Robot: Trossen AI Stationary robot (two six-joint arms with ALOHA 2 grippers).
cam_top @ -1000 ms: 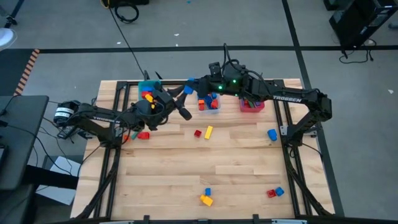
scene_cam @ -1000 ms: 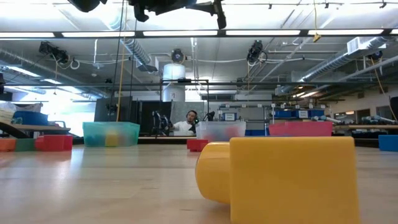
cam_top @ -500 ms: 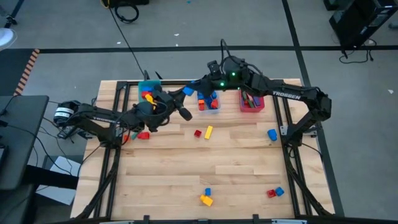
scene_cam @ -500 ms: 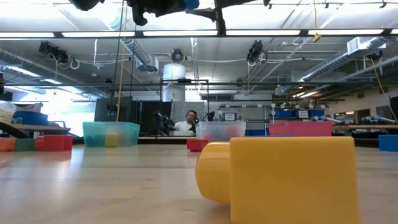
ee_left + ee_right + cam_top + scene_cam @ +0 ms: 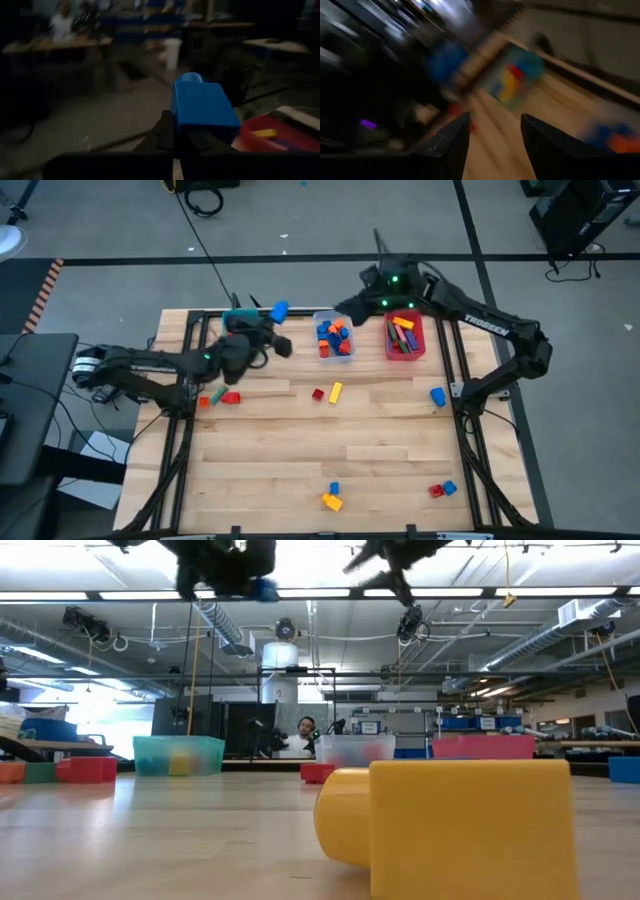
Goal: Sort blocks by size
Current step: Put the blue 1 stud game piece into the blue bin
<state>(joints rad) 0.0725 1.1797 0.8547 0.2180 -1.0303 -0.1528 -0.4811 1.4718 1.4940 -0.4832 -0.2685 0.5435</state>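
The wooden table (image 5: pixel 300 440) carries three bins along its far edge: a teal bin (image 5: pixel 236 320) mostly hidden under the left arm, a clear bin (image 5: pixel 333 338) filled with blue, red and orange blocks, and a red bin (image 5: pixel 404 335) holding red, yellow and green bars. The right gripper (image 5: pixel 352 304) hangs above the far edge between the clear and red bins; the right wrist view shows its two fingers (image 5: pixel 452 142) spread apart with nothing between them. The left gripper (image 5: pixel 278 330) is raised over the gap between the teal and clear bins, its fingers pressed together on a blue block (image 5: pixel 279 310), which the left wrist view shows sticking up from the tips. Loose blocks lie scattered on the table: a yellow bar (image 5: pixel 335 391) beside a red cube (image 5: pixel 318 394) near the middle, a red block (image 5: pixel 230 397) on the left side, a blue block (image 5: pixel 437 395) on the right, and small clusters at the near edge, a yellow and blue pair (image 5: pixel 331 497) and a red and blue pair (image 5: pixel 442 490)
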